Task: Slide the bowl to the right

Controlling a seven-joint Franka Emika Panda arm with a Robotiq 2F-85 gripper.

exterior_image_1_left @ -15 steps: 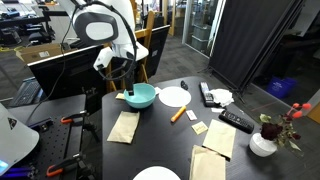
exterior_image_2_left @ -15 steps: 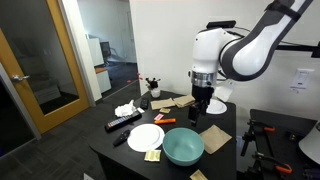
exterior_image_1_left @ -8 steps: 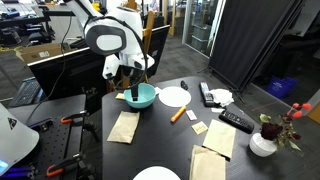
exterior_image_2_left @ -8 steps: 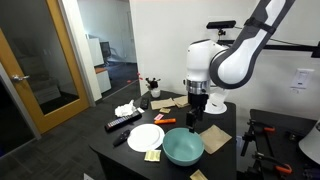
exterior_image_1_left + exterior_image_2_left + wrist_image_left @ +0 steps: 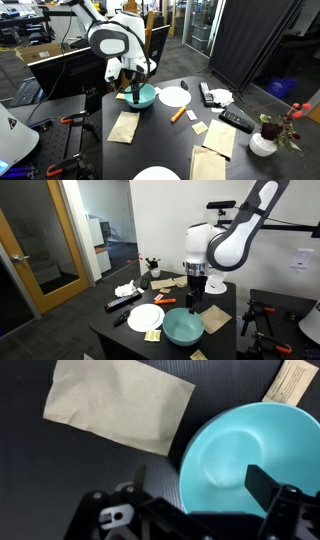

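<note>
The teal bowl (image 5: 145,97) sits on the black table (image 5: 165,135), also seen in the other exterior view (image 5: 183,327). In the wrist view the bowl (image 5: 250,450) fills the right half. My gripper (image 5: 200,482) is open and straddles the bowl's left rim: one finger is outside the rim, the other is over the bowl's inside. In both exterior views the gripper (image 5: 131,90) (image 5: 194,302) hangs low at the bowl's edge. Whether a finger touches the bowl cannot be told.
A brown napkin (image 5: 118,405) lies beside the bowl (image 5: 124,126). A white plate (image 5: 174,97) lies just past the bowl, another plate (image 5: 157,174) lies at the table's near edge. An orange-handled tool (image 5: 179,115), remotes (image 5: 236,121) and a flower vase (image 5: 265,142) stand farther along.
The arm has swung in and lowered, bringing the gripper down to the bowl's rim. The bowl has not visibly moved.
</note>
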